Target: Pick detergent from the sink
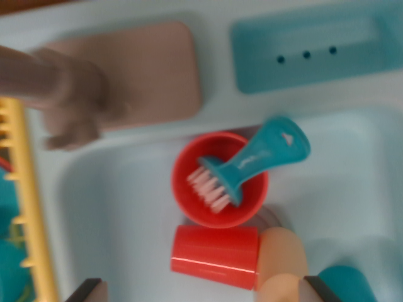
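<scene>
The detergent bottle [280, 258] lies on its side on the sink floor, a peach body with a wide red end [214, 255] pointing to the wrist view's left. My gripper [201, 294] is open. Only its two dark fingertips [85, 290] show, at the bottom edge, one left of the red end and one just right of the peach body. The bottle lies between them, and I cannot tell whether the right fingertip touches it. Directly beyond the bottle stands a red cup [220, 179] holding a teal brush [258, 157] with pink bristles.
The pale blue sink basin [113, 207] surrounds everything. A brown-grey faucet [60, 88] reaches in from the upper left over a pinkish mat [148, 69]. A teal soap tray [315, 50] sits top right, a yellow rack [22, 201] lines the left, and a teal object [349, 282] lies bottom right.
</scene>
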Controlling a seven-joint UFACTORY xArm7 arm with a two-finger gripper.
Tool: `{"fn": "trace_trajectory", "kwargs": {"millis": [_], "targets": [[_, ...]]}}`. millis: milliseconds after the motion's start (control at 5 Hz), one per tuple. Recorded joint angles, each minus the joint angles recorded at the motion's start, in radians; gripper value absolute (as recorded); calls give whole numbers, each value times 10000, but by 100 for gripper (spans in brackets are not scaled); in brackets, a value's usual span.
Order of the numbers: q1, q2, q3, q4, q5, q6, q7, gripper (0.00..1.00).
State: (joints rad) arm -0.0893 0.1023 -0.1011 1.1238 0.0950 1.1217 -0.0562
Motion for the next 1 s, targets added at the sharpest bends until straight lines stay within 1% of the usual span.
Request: {"fn": "trace_trajectory", "kwargs": {"millis": [200,400,600,800,1000], "targets": [[0,0,0,0,0,0,0,0],[-67,103,-65,-400,51,-425,-24,0],[-67,103,-65,-400,51,-425,-24,0],[-129,197,-125,-769,99,-818,-46,0],[-129,197,-125,-769,99,-818,-46,0]]}}
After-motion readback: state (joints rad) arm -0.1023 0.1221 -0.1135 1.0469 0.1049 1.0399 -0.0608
